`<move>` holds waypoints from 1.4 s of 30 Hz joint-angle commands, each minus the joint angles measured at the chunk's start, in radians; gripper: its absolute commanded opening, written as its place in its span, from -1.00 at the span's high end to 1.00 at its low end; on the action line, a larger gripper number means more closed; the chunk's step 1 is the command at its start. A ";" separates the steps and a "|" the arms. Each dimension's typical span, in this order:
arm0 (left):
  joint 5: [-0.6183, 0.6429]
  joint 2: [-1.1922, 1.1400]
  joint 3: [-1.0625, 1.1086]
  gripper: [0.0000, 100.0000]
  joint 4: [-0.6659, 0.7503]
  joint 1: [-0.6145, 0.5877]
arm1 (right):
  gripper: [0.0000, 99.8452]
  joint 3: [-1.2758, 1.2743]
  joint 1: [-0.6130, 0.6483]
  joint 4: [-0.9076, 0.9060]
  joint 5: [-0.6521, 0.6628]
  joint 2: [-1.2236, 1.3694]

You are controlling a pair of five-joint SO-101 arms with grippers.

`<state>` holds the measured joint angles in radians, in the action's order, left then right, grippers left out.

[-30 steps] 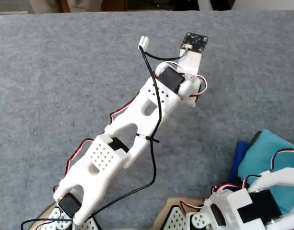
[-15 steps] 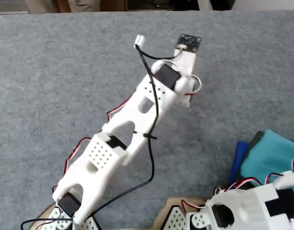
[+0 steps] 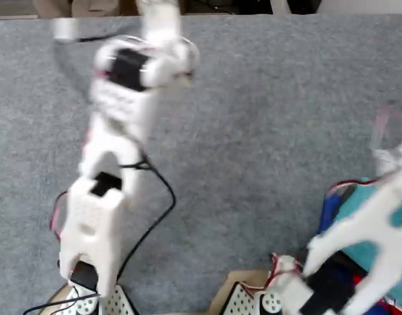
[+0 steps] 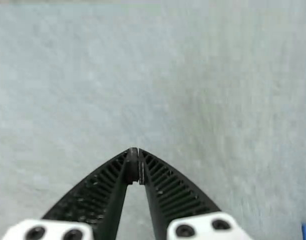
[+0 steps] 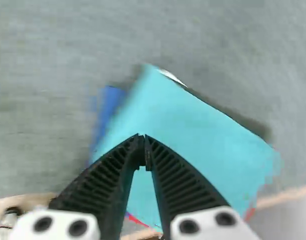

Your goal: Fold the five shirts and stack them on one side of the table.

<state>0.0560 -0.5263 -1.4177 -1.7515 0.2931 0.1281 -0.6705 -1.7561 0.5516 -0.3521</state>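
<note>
Shirt stack [image 3: 353,202], teal shirt [image 5: 192,135] on top w/ blue shirt [image 5: 107,110] peeking out under it, sits at near-right of table [image 4: 192,75]; right gripper [image 5: 141,150] pinched closed, empty, over teal shirt; left gripper [image 4: 133,165] closed, empty, over grey tabletop.

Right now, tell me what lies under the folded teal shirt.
A folded blue cloth layer pokes out from beneath the folded teal cloth shirt along one edge, and a red sliver shows at another. How many shirts lie below is hidden by the teal one.
</note>
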 commanded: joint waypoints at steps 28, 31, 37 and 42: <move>-0.189 1.827 2.743 0.96 0.974 -0.287 | 0.99 -1.575 0.591 0.617 -0.281 -1.181; -0.247 1.925 2.894 0.96 1.002 -0.365 | 0.99 -1.693 0.619 0.614 -0.288 -1.310; -0.273 2.137 3.090 0.96 1.007 -0.509 | 0.99 -1.817 0.625 0.552 -0.287 -1.564; -0.270 2.290 3.112 0.96 0.945 -0.574 | 0.99 -1.817 0.630 0.511 -0.284 -1.550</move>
<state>-0.2079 1.6878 1.6847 -0.7787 -0.2532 -1.6886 -0.0476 -1.2267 0.2616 -1.8082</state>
